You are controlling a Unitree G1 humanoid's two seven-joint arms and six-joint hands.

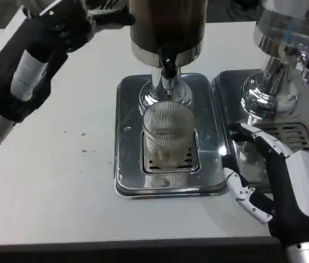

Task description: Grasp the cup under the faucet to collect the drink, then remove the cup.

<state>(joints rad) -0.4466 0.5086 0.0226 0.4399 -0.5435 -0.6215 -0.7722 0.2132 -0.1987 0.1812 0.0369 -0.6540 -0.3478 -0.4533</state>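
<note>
No readable text, labels, brands, numbers or signs anywhere in the head view. Nothing legible showed on the dispenser (165, 33), the second dispenser (286, 49), the cup (168, 131), the drip tray (127, 137) or the white back of the right hand (278, 181).
</note>
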